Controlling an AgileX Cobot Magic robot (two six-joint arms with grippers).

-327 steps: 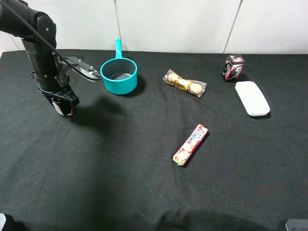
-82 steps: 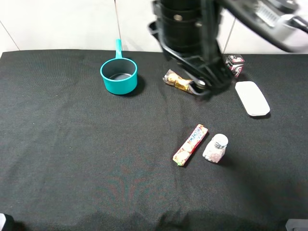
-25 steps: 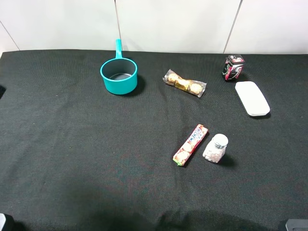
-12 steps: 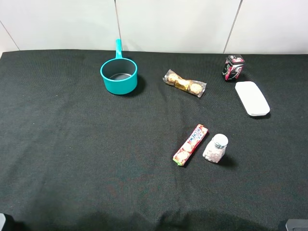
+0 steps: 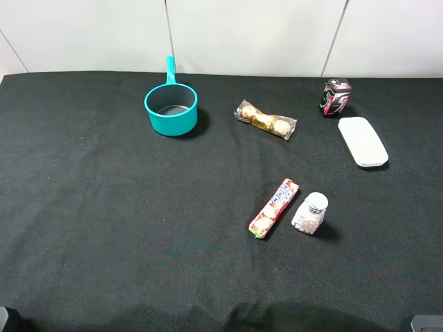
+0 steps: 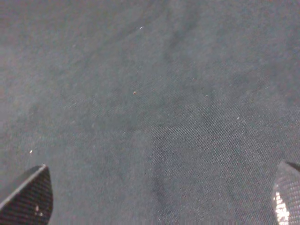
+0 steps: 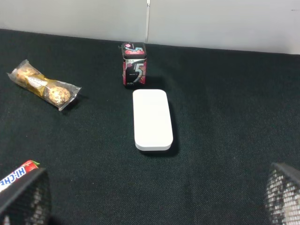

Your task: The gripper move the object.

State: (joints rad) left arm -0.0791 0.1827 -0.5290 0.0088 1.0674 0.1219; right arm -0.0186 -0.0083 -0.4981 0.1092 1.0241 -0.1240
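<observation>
From the high outside camera, a black cloth-covered surface (image 5: 104,228) fills the view below a white wall. Neither robot arm appears here. A small clear bottle with a silver-white screw cap and pink-white candies inside (image 5: 309,214) stands upright, slightly tilted, right of centre toward the near edge. Just beside it on its left, not quite touching, lies a long red candy roll (image 5: 274,208), angled diagonally. Further back, near the middle, is a clear wrapper holding round gold-foil chocolates (image 5: 266,120). A teal saucepan with a straight handle (image 5: 171,108) sits at the back left, well apart from the rest. At the back right stands a dark can with a pink pattern (image 5: 336,96), and just in front of it lies a flat white rounded case (image 5: 362,141).

The left wrist camera shows only dark cloth. The left hand (image 6: 159,197) has its two tips at opposite corners of the picture, spread wide, holding nothing.

The right wrist camera looks across the cloth at the chocolate wrapper (image 7: 42,88), the patterned can (image 7: 134,64), the white case (image 7: 152,119) and one end of the candy roll (image 7: 16,175). The right hand (image 7: 154,199) is likewise spread wide and empty. The bottle is out of this view.
</observation>
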